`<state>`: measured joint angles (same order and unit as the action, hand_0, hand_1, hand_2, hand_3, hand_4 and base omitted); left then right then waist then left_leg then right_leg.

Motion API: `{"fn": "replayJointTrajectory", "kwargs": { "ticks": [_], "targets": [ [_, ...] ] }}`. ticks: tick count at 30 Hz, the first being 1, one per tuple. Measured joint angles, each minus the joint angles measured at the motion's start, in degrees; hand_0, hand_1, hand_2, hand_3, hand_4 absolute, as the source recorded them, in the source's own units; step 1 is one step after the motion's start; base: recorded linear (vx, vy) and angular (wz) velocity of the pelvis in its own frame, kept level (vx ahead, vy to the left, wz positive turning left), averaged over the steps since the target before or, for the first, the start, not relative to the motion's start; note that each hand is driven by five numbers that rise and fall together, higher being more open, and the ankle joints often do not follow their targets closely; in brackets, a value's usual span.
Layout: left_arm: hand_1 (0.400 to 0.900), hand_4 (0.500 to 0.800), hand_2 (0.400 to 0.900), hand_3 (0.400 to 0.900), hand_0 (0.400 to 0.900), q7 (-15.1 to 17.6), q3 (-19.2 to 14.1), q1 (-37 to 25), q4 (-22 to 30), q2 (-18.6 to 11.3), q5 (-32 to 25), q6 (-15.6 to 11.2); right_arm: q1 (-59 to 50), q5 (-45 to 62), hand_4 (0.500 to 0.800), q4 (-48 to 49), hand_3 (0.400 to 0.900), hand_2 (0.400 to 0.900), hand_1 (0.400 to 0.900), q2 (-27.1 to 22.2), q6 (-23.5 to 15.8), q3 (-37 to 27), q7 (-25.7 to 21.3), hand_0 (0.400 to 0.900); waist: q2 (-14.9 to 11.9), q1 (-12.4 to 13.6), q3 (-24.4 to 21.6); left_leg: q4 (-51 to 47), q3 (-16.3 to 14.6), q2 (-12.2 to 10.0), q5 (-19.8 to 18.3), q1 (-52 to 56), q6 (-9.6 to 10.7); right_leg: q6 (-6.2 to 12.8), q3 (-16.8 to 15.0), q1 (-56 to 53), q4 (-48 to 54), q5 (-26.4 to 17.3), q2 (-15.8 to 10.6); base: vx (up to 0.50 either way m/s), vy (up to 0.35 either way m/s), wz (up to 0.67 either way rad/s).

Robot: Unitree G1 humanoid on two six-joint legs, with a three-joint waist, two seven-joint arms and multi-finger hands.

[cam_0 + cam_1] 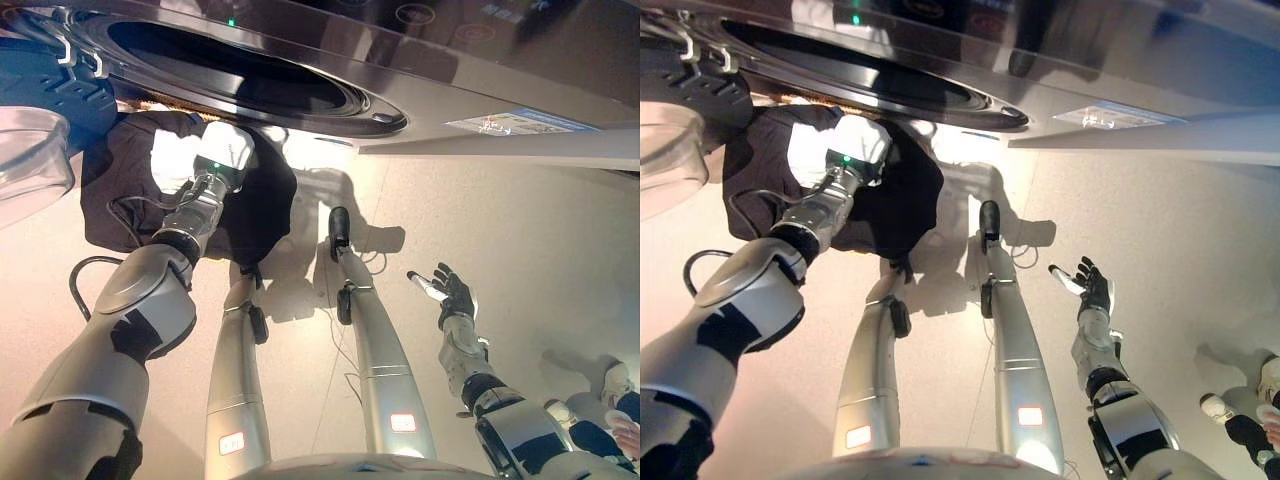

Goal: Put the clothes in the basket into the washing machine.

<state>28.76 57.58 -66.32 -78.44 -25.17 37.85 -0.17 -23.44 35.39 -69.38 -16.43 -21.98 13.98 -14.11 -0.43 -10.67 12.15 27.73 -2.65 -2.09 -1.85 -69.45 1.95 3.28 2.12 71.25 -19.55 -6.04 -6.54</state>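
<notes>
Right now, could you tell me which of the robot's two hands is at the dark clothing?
The left hand: it is reaching down to the dark garment below the washing machine's opening. The right hand hangs apart, open and empty above the floor.

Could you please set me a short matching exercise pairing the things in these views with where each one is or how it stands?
Things:
1. black garment
2. left hand
3. right hand
4. washing machine opening

States:
A. at the top of the view, dark inside
B. open, empty, over bare floor
C. lying heaped in front of the machine
D. reaching down to the dark cloth, fingers hidden

Pairs: 1-C, 2-D, 3-B, 4-A
</notes>
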Motion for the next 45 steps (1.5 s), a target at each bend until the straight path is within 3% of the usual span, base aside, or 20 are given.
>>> {"fn": "replayJointTrajectory", "kwargs": {
  "ticks": [14, 20, 29, 33, 36, 38, 42, 45],
  "targets": [
    [0.400, 0.500, 0.400, 0.400, 0.400, 0.9, 0.0, 0.9, 0.0, 0.5, -0.2, 0.0, -0.1, 0.0, 0.800, 0.0, 0.900, 0.900, 0.900, 0.0, -0.6, 0.5, -0.7, 0.900, 0.0, 0.8, 0.0, 0.0, -0.2, 0.0, 0.0, 0.7, 0.0, 0.02, -0.1, -0.2, -0.6, 0.0, 0.0, 0.01, 0.001, -0.01],
    [0.400, 0.500, 0.400, 0.400, 0.400, 1.0, -0.1, 3.9, 0.7, 0.8, -0.3, 0.0, 0.3, 0.0, 0.800, 0.3, 0.900, 0.900, 0.900, 0.0, -0.6, 0.9, -0.5, 0.900, 0.0, 0.7, 0.0, -2.7, -0.9, 0.2, 0.5, 7.0, 0.1, 0.20, -0.3, -5.6, 0.9, -0.3, -0.2, 0.00, -0.017, 0.03],
    [0.400, 0.500, 0.400, 0.400, 0.400, 3.7, -6.9, 8.3, 5.9, 3.0, -6.7, -0.4, 4.1, -0.1, 0.800, 3.1, 0.900, 0.900, 0.900, 0.0, -0.5, 2.6, -0.2, 0.900, 0.0, 0.7, 0.0, -12.4, -1.5, 0.7, 3.4, 19.7, 0.6, -0.06, 0.3, -15.8, 5.6, -0.5, -0.3, 0.05, -0.055, 0.02],
    [0.400, 0.500, 0.400, 0.400, 0.400, 5.8, -13.0, 11.7, 8.0, 4.7, -13.8, -2.5, 6.9, -0.1, 0.800, 4.7, 0.900, 0.900, 0.900, 0.0, -0.2, 2.7, -0.2, 0.900, 0.0, 1.0, 0.2, -18.1, -1.0, 0.8, 4.7, 27.6, 1.0, -0.05, 0.6, -22.3, 8.5, -0.5, 0.0, 0.04, -0.068, 0.08],
    [0.400, 0.500, 0.400, 0.400, 0.400, 5.9, -19.4, 13.5, 10.0, 6.0, -22.6, -5.2, 7.4, 0.0, 0.800, 5.3, 0.900, 0.900, 0.900, 0.0, 0.8, 2.6, -0.2, 0.900, 0.1, 1.0, 0.4, -21.4, -0.1, 0.7, 5.9, 31.1, 1.2, -0.05, 1.5, -25.3, 10.0, -0.5, 0.1, 0.05, -0.046, 0.02],
    [0.400, 0.500, 0.400, 0.400, 0.400, 5.8, -22.0, 14.9, 11.1, 6.6, -28.3, -6.7, 7.4, 0.2, 0.800, 5.6, 0.900, 0.900, 0.900, -0.1, 1.0, 2.6, -0.2, 0.900, 0.1, 1.1, 1.4, -22.9, 0.1, 0.6, 6.3, 33.9, 1.3, -0.06, 1.9, -27.8, 10.7, -0.5, 0.3, 0.05, -0.038, -0.01],
    [0.400, 0.500, 0.400, 0.400, 0.400, 3.6, -30.5, 18.8, 12.9, 10.2, -47.0, -10.1, 7.3, 1.2, 0.800, 5.9, 0.900, 0.900, 0.900, -0.2, 2.3, 2.5, -0.1, 0.900, 0.7, 2.0, 1.9, -24.7, 0.0, 0.4, 6.4, 38.2, 1.3, -0.07, 3.1, -31.8, 12.1, -0.4, 0.4, 0.04, -0.029, 0.00],
    [0.400, 0.500, 0.400, 0.400, 0.400, 0.6, -34.6, 19.4, 12.9, 12.3, -61.1, -12.2, 6.4, 2.1, 0.800, 5.1, 0.900, 0.900, 0.900, -0.1, 3.6, 2.5, -0.1, 0.900, 0.7, 2.7, 1.9, -25.5, 0.1, 0.3, 6.7, 39.8, 1.3, -0.05, 3.3, -33.2, 12.6, -0.4, 0.5, 0.01, -0.011, 0.01]
  ]
}}
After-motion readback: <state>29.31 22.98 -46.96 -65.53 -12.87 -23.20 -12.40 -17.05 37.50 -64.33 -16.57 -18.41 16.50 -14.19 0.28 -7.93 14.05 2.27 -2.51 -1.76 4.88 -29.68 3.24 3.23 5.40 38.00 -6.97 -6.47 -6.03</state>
